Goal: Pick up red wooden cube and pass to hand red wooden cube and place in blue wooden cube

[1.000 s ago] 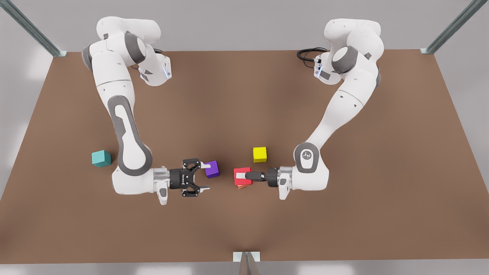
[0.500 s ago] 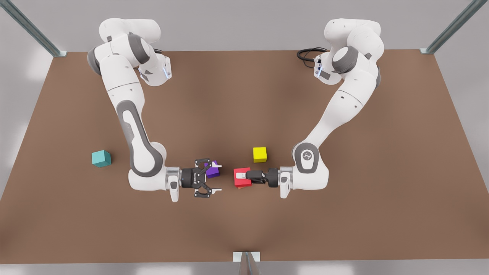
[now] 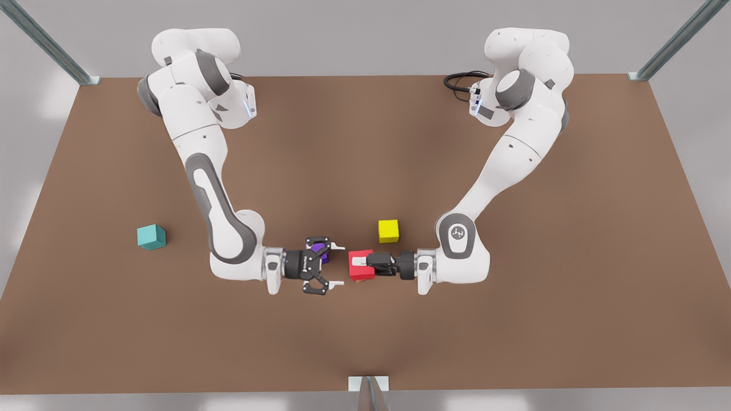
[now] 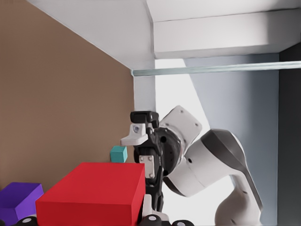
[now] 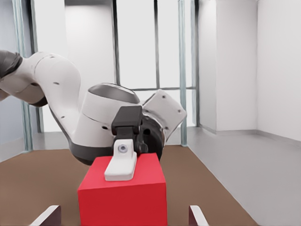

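Pincer assignment followed from the wrist views: the left pincer [image 3: 358,262], on the arm at the front view's right, was clamped on the red wooden cube [image 3: 361,265] and held it above the desk [image 3: 514,319], over a partly hidden orange cube. Facing it, just beside the red wooden cube, the right pincer [image 3: 338,265] stood with fingers spread wide, one fingertip [image 5: 47,215] visible on each side of the cube in its wrist view. The blue wooden cube [image 3: 151,237] rested on the desk well apart from the red wooden cube, beyond the right arm. Probable faults: release before the right pincer closed would drop the cube; misalignment would push it askew.
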Action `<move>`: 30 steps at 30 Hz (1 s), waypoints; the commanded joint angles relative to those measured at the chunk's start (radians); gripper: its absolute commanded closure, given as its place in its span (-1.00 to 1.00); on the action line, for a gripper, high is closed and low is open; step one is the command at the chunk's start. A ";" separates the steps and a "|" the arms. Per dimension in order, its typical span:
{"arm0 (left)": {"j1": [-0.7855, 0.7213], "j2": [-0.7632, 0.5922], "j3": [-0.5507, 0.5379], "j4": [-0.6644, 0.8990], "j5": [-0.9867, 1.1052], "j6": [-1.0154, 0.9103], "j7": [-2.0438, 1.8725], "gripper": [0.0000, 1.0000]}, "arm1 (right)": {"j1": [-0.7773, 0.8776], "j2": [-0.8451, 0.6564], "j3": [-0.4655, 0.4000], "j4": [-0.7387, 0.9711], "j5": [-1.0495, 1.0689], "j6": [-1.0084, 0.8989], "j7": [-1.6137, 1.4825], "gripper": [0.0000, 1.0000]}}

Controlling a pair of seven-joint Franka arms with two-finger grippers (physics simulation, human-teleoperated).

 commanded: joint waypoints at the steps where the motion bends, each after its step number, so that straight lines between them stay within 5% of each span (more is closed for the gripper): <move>1: 0.000 -0.002 -0.001 0.000 -0.010 -0.003 0.088 -0.27 | 0.000 0.000 0.004 -0.001 0.007 0.003 -0.264 -1.00; 30: -0.011 0.001 -0.002 0.000 -0.022 0.001 0.090 -0.27 | 0.000 0.031 0.010 0.013 0.012 -0.011 -0.241 -1.00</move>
